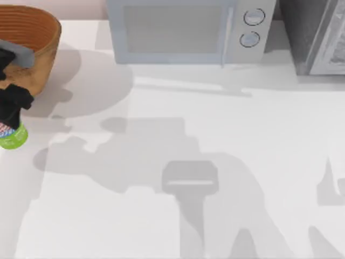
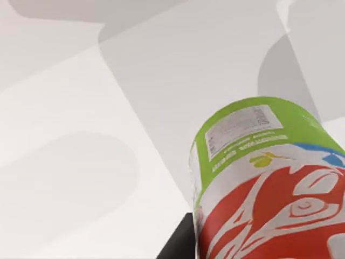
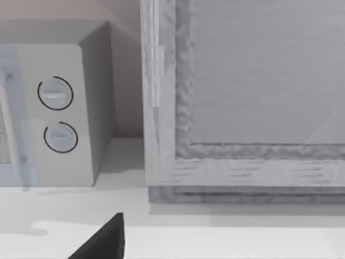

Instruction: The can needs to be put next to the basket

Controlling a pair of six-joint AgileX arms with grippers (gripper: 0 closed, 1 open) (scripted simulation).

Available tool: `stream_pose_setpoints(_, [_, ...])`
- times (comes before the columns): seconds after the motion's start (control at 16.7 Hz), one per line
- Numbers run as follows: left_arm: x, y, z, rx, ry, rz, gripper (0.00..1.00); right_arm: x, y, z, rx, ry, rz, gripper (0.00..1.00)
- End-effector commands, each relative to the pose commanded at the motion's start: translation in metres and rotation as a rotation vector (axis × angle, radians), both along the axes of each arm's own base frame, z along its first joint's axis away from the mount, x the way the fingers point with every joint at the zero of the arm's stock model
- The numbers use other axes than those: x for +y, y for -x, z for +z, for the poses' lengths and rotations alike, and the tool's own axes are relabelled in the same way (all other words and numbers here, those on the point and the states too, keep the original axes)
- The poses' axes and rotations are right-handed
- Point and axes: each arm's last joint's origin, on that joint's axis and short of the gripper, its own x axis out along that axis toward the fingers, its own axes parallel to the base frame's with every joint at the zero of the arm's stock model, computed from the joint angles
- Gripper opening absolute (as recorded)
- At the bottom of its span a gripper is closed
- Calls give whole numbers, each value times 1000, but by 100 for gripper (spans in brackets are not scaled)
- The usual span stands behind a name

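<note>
The white worktop [image 1: 226, 162] is the biggest thing we see, crossed by grey shadows; at its far edge stands a pale microwave [image 1: 186, 29] with two round dials, and to the right of it a larger grey appliance [image 1: 318, 35], which the right wrist view shows close up just beside the microwave; next in size is the basket [image 1: 32, 46], round and orange-brown, in the far left corner of the worktop; our left arm reaches over the basket's near rim, and our left hand [image 1: 12, 110] hangs at the left edge of the top view, pinching the can [image 1: 13, 136] from above; the can sits just in front of the basket, tilted, green bottom toward us; we cannot tell whether it touches the worktop; of our right hand [image 3: 102, 240] a dark fingertip shows in its own wrist view, and we cannot tell how it stands.
</note>
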Motion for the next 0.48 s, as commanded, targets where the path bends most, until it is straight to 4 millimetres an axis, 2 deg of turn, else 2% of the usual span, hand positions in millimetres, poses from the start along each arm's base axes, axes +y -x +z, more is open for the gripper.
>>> stream_pose_setpoints(0.12, [41,8,-3,16,-16,147,0,0,0,0,0,0,0,100])
stream_pose_setpoints(0.24, [70,11,-13,22,-33,279,0,0,0,0,0,0,0,100])
stream_pose_setpoints(0.36, [87,9,-27,16,-43,375,0,0,0,0,0,0,0,100])
stream_pose_setpoints(0.48, [94,6,-37,15,-46,421,0,0,0,0,0,0,0,100])
